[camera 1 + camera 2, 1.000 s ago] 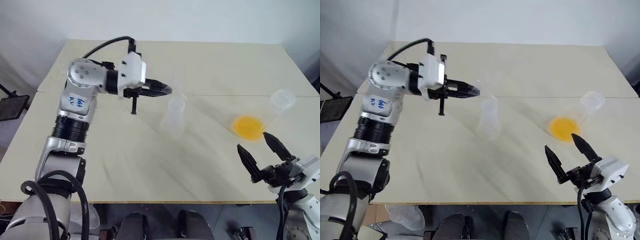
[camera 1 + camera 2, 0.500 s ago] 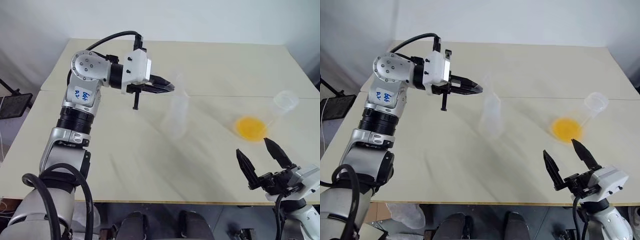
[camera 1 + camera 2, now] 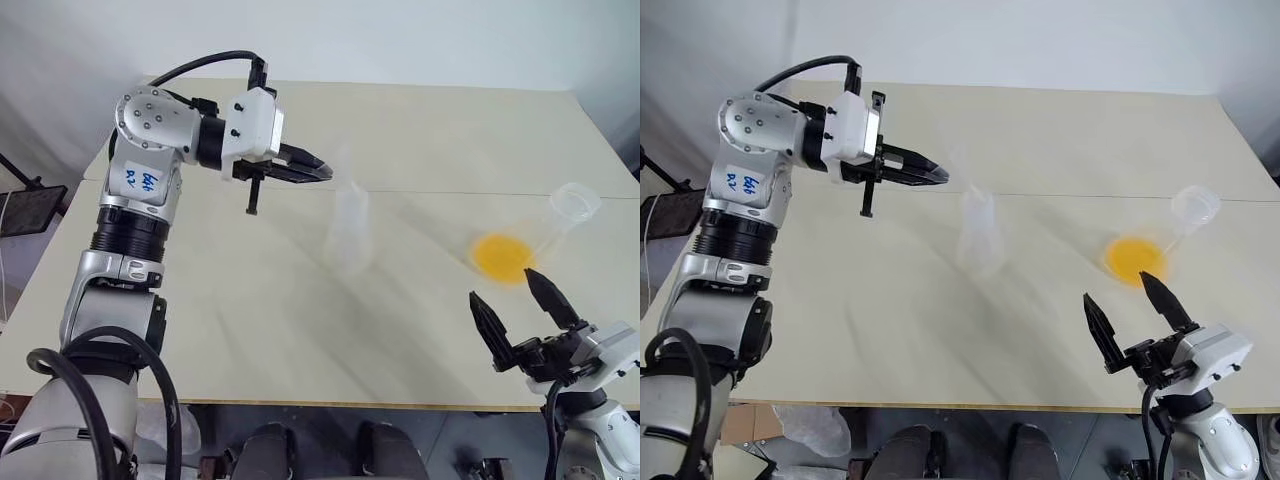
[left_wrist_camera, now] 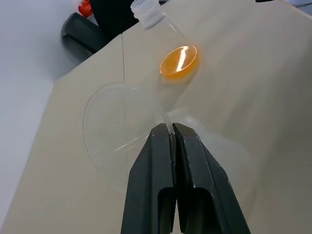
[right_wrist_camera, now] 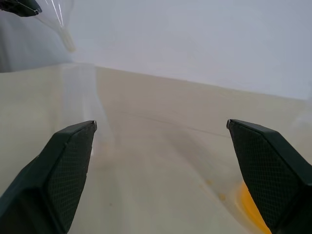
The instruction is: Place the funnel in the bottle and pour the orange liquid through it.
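Funnel (image 4: 114, 131) pinched (rim) in left jaws.

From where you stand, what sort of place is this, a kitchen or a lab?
Probably a lab bench or test room: a bare pale table against a plain wall, holding only a translucent bottle and a clear flask of orange liquid.

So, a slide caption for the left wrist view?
Left gripper shut on the funnel, flask of orange liquid standing beyond.

A pale beige table (image 3: 250, 330) carries a straight seam (image 3: 470, 193) running from nine o'clock to three o'clock across its far half. A dark object (image 3: 22, 212) stands off the table's edge at nine o'clock; its nature cannot be determined.
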`<state>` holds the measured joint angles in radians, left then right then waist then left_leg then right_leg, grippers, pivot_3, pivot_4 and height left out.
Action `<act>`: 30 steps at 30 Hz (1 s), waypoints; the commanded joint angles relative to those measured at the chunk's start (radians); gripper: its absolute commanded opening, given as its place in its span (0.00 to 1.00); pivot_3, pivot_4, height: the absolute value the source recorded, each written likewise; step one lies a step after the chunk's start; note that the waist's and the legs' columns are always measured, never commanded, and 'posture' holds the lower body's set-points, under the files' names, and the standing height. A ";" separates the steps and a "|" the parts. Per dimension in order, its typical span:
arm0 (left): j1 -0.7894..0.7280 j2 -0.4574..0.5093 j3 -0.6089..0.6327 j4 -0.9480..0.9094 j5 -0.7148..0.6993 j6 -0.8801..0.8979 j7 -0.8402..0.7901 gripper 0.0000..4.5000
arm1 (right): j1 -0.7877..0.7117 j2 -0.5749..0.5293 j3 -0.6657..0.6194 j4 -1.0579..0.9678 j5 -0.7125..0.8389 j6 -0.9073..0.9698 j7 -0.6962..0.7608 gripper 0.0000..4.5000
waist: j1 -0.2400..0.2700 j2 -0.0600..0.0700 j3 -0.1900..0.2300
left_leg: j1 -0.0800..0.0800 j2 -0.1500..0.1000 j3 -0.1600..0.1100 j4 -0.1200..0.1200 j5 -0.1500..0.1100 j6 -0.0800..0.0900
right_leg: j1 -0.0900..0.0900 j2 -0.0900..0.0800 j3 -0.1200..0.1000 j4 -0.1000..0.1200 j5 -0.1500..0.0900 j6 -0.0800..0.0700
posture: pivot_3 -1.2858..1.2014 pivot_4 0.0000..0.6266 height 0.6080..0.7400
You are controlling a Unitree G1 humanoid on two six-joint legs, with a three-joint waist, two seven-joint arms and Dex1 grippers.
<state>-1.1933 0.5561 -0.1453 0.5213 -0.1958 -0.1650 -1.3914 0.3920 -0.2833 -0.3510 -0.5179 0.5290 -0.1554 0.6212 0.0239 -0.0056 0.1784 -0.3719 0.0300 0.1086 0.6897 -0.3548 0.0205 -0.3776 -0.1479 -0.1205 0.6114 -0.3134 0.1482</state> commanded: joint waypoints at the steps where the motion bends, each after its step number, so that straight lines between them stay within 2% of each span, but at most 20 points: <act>1: -0.017 0.017 -0.001 -0.019 0.026 -0.020 -0.004 0.01 | -0.006 -0.013 0.003 -0.011 0.006 -0.010 0.001 1.00 | -0.001 0.000 0.000 | 0.000 0.000 0.000 0.000 0.000 0.000 | 0.000 0.000 0.000 0.000 0.000 0.000 | 0.52 0.24 1.00; 15: -0.016 -0.028 -0.060 0.022 0.124 -0.093 0.020 0.01 | -0.021 -0.009 0.027 -0.002 -0.002 -0.015 -0.003 1.00 | -0.001 0.000 0.000 | 0.000 0.000 0.000 0.000 0.000 0.000 | 0.000 0.000 0.000 0.000 0.000 0.000 | 0.52 0.24 1.00; 21: -0.035 -0.082 -0.061 0.034 0.086 -0.075 -0.016 0.01 | -0.029 -0.004 0.036 -0.002 -0.008 -0.018 -0.007 1.00 | 0.002 0.000 0.000 | 0.000 0.000 0.000 0.001 0.000 0.000 | 0.000 0.000 0.000 0.001 0.000 0.000 | 0.52 0.24 1.00; 24: -0.032 -0.093 -0.053 0.032 0.072 -0.071 -0.037 0.14 | -0.034 -0.003 0.038 -0.003 -0.011 -0.020 -0.010 1.00 | 0.001 0.000 0.000 | 0.000 0.000 0.000 0.001 0.000 0.000 | 0.000 0.000 0.000 0.001 0.000 0.000 | 0.52 0.24 1.00; 30: -0.017 -0.100 -0.029 0.032 0.048 -0.053 -0.035 0.54 | -0.043 -0.001 0.037 0.000 -0.013 -0.022 -0.014 1.00 | -0.001 0.000 0.000 | 0.000 0.000 0.000 0.001 0.000 0.000 | 0.000 0.000 0.000 0.001 0.000 0.000 | 0.52 0.24 1.00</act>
<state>-1.1956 0.4538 -0.2012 0.5674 -0.1181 -0.2268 -1.4317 0.3536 -0.2833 -0.3102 -0.5057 0.5126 -0.1558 0.6176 0.0232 -0.0056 0.1783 -0.3723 0.0301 0.1085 0.6907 -0.3549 0.0207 -0.3777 -0.1480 -0.1207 0.6120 -0.3134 0.1482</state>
